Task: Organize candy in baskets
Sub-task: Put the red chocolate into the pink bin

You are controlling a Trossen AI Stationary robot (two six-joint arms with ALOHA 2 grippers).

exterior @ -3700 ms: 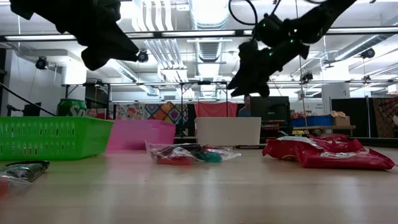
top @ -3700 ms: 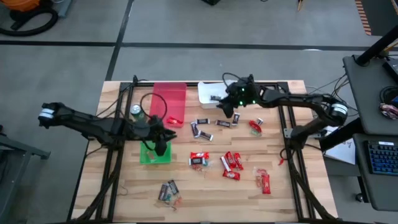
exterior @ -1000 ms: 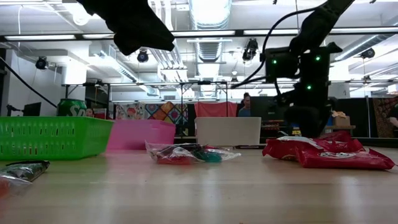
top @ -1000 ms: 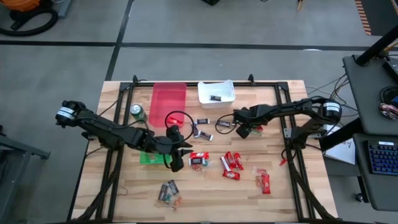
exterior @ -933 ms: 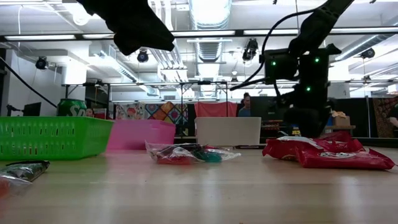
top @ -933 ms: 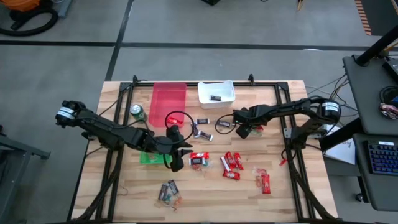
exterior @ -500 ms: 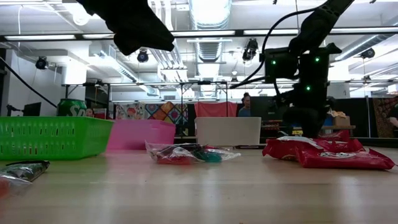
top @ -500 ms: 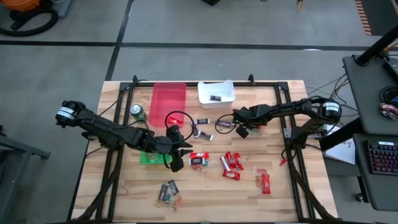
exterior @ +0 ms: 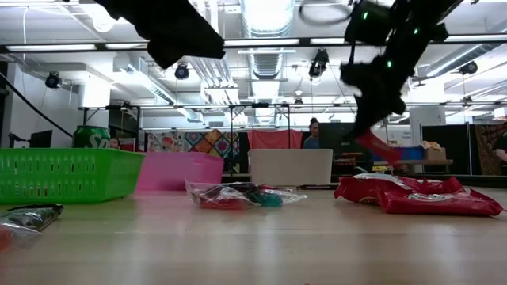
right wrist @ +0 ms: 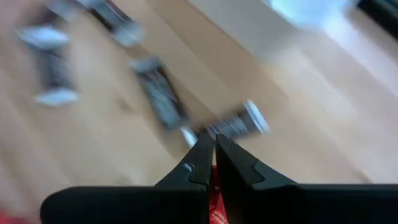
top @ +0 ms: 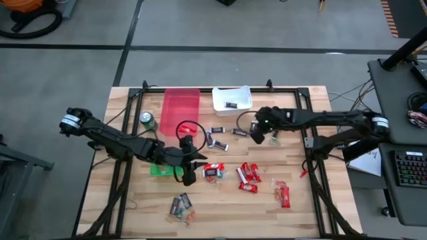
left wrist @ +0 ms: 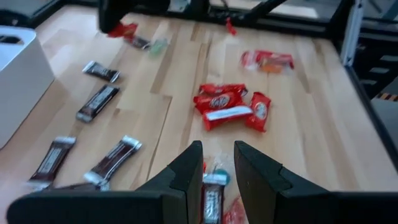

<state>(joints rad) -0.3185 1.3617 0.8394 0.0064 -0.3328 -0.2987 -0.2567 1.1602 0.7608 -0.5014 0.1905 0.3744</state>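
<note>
My right gripper [top: 257,131] is up above the table's far middle, shut on a red-wrapped candy [exterior: 379,149]. My left gripper [top: 191,171] hovers open beside the green basket [top: 159,169], well above the table in the low view, over a red and dark candy pair [left wrist: 212,198]. The red basket [top: 181,107] and the white basket [top: 232,99] stand at the far edge. Dark mini bars [top: 217,137] lie between the grippers, and red bars [top: 248,175] lie nearer the front. My right gripper pinches the red candy between its two fingers, which point down from above. The wrapper [right wrist: 214,194] shows in the slit between the fingers. The candy hangs tilted below the fingertips [exterior: 366,131], lifted clear of the table.
A green soda can [top: 147,120] stands left of the red basket. More red candy [top: 284,195] and a mixed pile [top: 181,205] lie toward the near edge. A black frame runs along the table's sides.
My right gripper has shut on a red candy lying at the table's far right middle and has risen with it, so the candy now hangs clear of the table.
</note>
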